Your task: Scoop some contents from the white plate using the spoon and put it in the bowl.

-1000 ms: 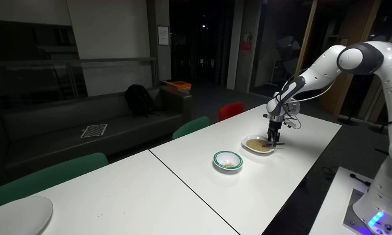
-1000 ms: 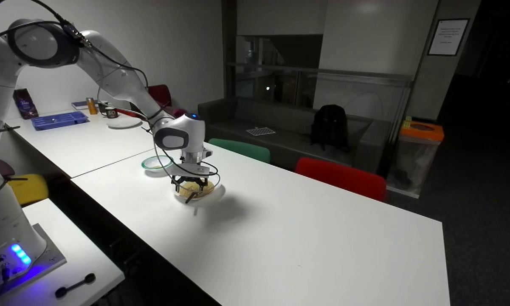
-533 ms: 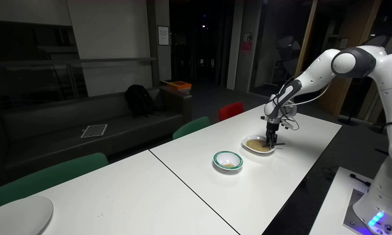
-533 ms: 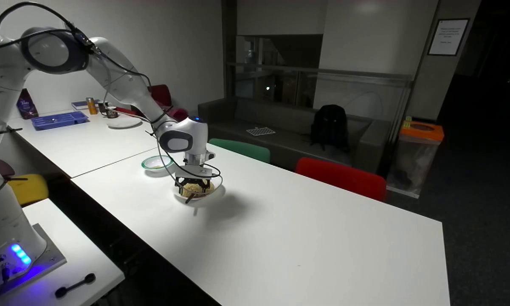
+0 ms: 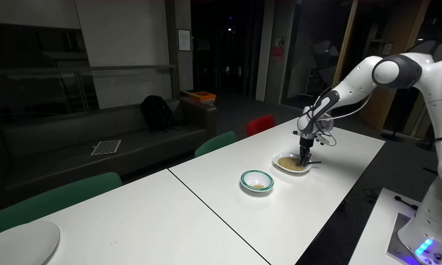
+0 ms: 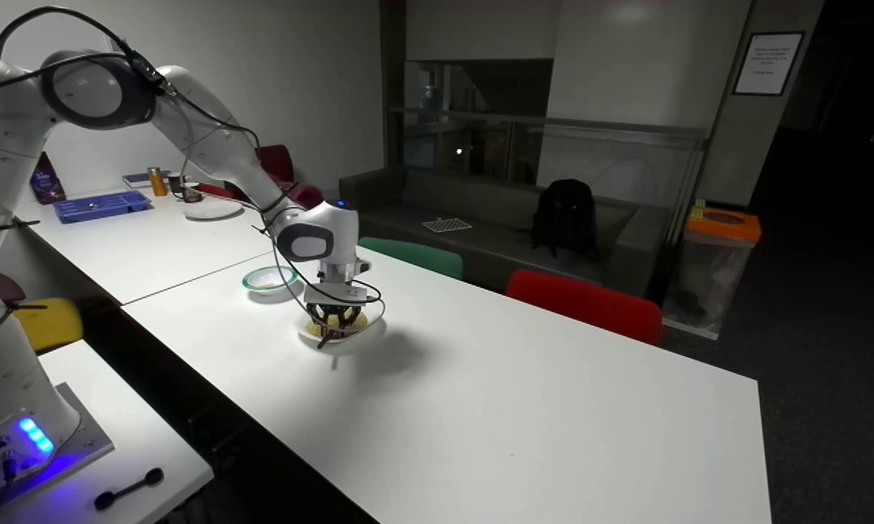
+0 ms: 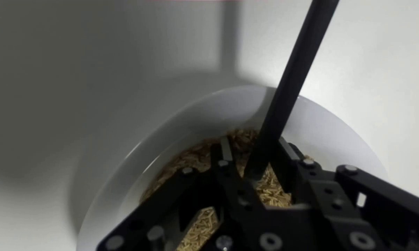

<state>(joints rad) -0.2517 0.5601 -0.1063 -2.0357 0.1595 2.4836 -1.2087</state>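
The white plate point(image 7: 338, 129) holds tan-brown grains point(image 5: 289, 163) and stands on the table in both exterior views. Across its rim leans the spoon, a dark straight handle point(image 7: 296, 69) that sticks out past the plate; its scooping end is hidden. My gripper point(image 7: 256, 148) is low over the plate, pointing down, with the handle between its fingers. The handle runs slantwise there, close against the right-hand finger, while grains show in a gap beside the left-hand fingertip. The jaws stand partly open. The bowl point(image 5: 244, 180), green-rimmed, sits beside the plate with a few grains inside.
A large white plate point(image 5: 22, 241) lies farther along the table. Near it in an exterior view are a blue tray point(image 6: 102, 207), an orange can point(image 6: 157, 182) and mugs point(image 6: 189, 192). Loose cables hang round my wrist. Chairs line the table's far side.
My gripper has come down and slightly towards the bowl's side. Its jaws have drawn much closer together around the spoon's handle. Plate, spoon and bowl look unmoved.
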